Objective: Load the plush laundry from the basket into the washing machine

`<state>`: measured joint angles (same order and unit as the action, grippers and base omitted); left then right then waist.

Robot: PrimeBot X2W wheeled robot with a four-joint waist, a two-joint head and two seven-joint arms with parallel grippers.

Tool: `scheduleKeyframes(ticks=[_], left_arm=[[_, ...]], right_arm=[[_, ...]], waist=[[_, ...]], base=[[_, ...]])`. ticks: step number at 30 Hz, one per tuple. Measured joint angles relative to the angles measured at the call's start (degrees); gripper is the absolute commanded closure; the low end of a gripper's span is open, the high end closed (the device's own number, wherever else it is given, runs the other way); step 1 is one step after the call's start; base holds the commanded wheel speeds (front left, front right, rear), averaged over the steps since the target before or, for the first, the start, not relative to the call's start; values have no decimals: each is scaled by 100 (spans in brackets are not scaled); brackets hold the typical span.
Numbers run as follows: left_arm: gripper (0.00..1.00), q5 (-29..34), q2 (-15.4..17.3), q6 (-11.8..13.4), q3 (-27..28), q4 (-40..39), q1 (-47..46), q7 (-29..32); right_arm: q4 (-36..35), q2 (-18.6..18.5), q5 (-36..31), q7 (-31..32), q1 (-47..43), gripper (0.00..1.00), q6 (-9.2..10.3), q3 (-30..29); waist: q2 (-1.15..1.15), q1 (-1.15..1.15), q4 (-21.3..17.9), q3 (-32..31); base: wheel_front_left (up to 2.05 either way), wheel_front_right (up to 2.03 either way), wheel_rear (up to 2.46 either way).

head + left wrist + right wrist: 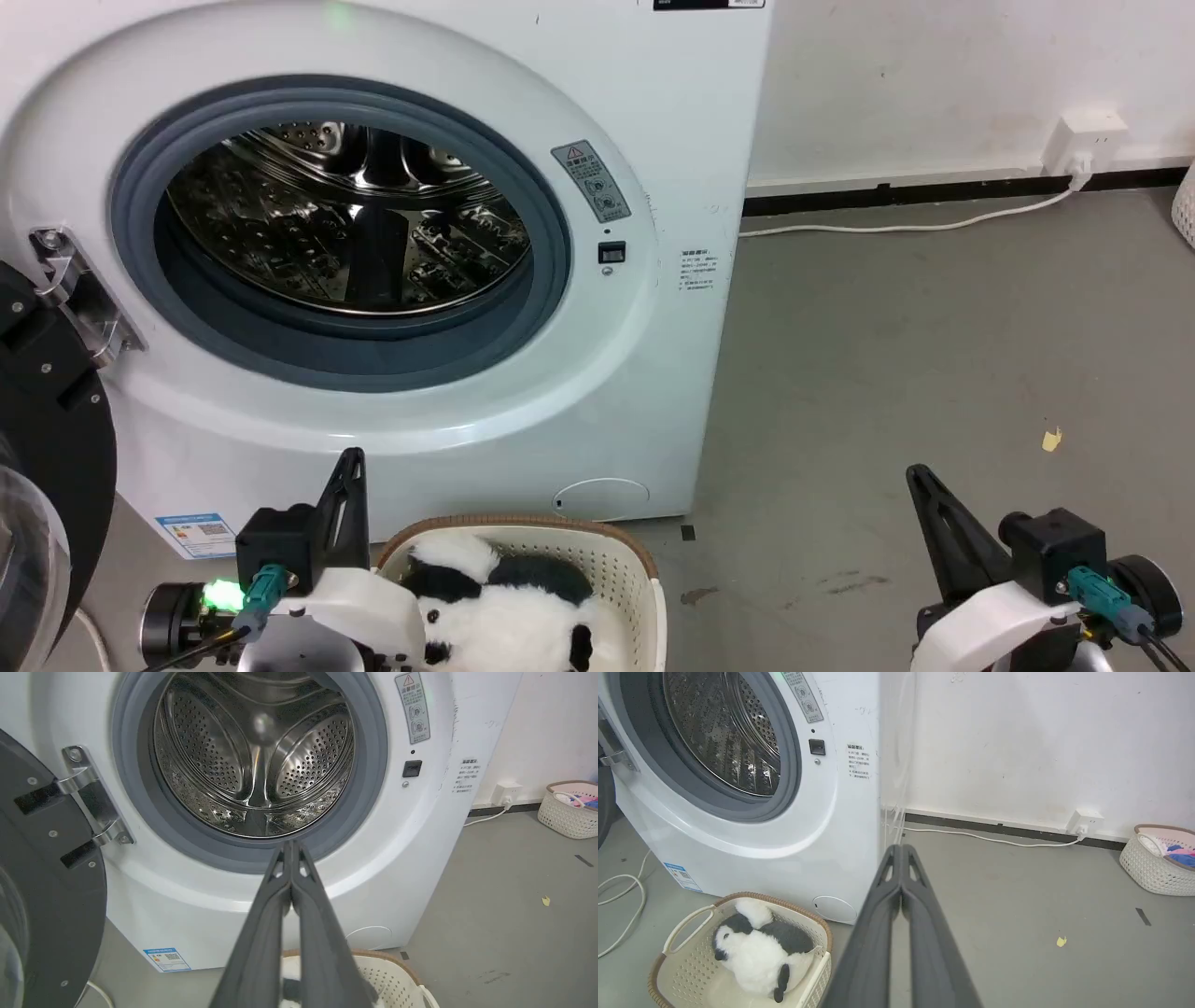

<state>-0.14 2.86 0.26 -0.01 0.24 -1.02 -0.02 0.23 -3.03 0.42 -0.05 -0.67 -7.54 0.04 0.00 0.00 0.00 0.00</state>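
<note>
The grey floor point(934, 327) carries the white washing machine point(644, 140), which stands with its back to the wall point(934, 75). Just in front of the machine sits a cream basket point(635, 569) with a brown rim. To the machine's right, a white cable point(896, 227) runs along the foot of the wall. Further right, well apart from the machine, lie a small yellow scrap point(1052, 439) and a short dark strip point(1142, 916). A second basket point(1148, 872) stands near the wall. Left of the machine, a pale cord point(626, 896) loops on the floor.
</note>
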Motion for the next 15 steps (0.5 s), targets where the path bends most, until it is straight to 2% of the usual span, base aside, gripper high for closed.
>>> scheduleKeyframes(ticks=[15], left_arm=[[100, 0, 0, 0, -2, 0, 0, 0]], right_arm=[[0, 0, 0, 0, 0, 100, 0, -1]], waist=[[0, 0, 0, 0]], base=[[0, 0, 0]])
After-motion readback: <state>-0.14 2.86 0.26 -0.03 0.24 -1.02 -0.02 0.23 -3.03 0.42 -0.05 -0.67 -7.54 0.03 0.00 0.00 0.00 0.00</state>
